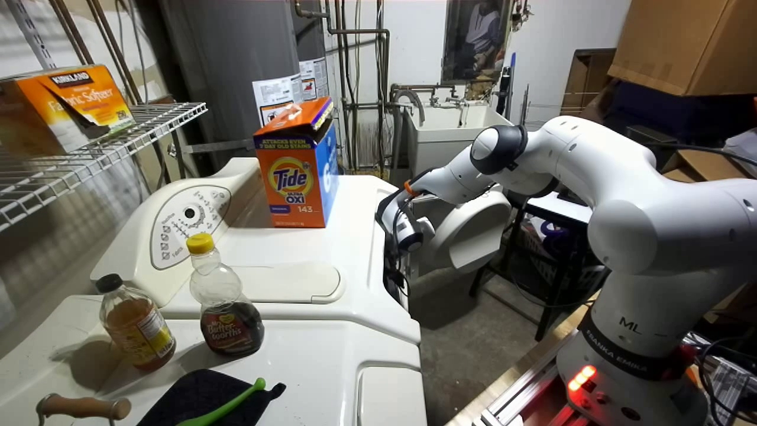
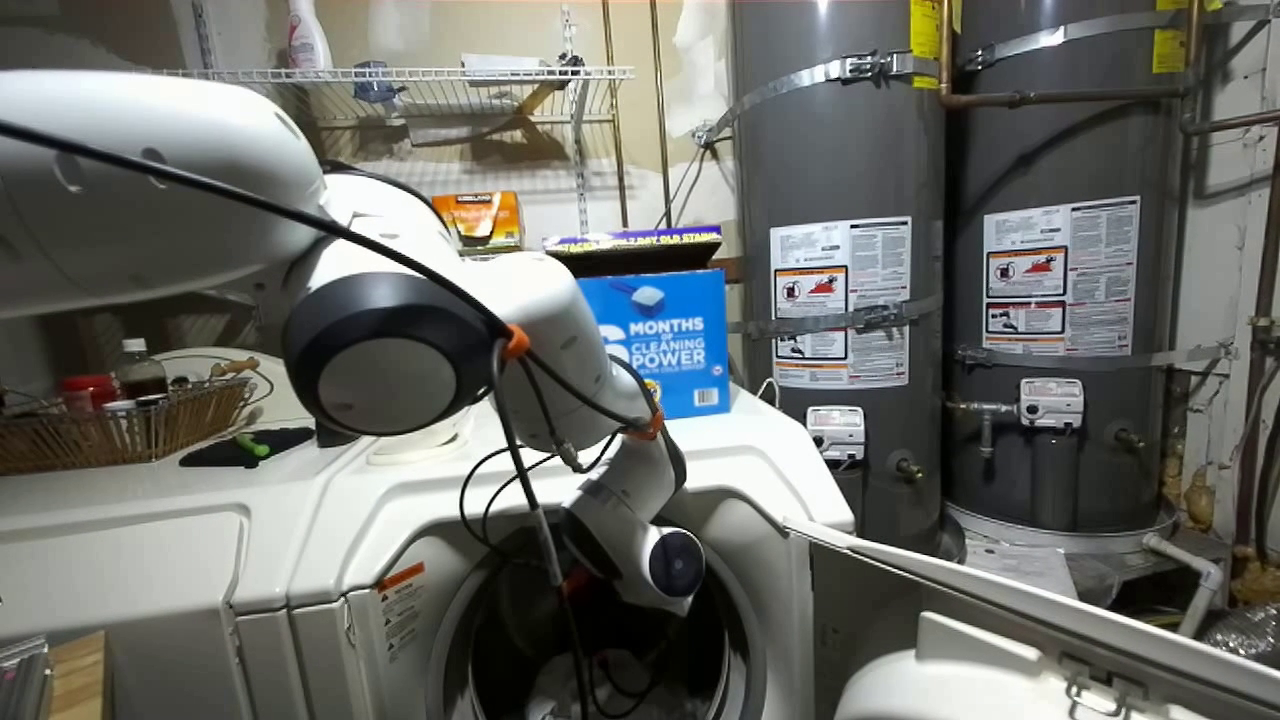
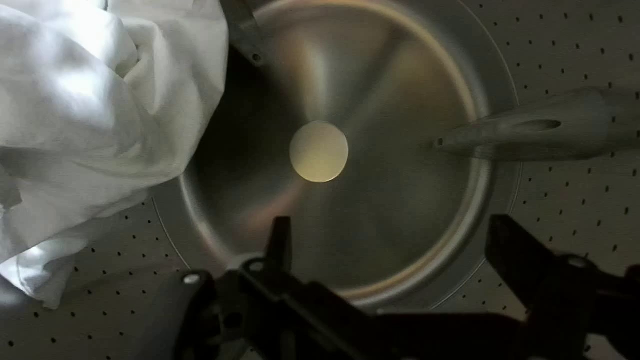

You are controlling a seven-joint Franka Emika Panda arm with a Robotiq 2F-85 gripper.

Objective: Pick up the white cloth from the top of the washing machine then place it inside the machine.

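The white cloth (image 3: 110, 120) lies crumpled inside the drum, filling the left side of the wrist view. In an exterior view a pale patch of the same cloth (image 2: 610, 685) shows low in the round opening. The washing machine (image 2: 770, 470) has its door (image 2: 1000, 660) swung wide. My gripper (image 3: 390, 222) is inside the drum with its jaws spread far apart, and only the drum's metal back shows between them. The cloth sits apart from the fingers (image 3: 281, 240), off to their left. Both exterior views hide the fingers behind the machine's front or the wrist.
A drum paddle (image 3: 540, 125) juts in from the right of the wrist view. Around the wrist, black cables (image 2: 510, 480) loop at the opening's rim. An orange detergent box (image 1: 295, 177) stands on the machine, and a syrup bottle (image 1: 227, 307) is on the neighbouring appliance.
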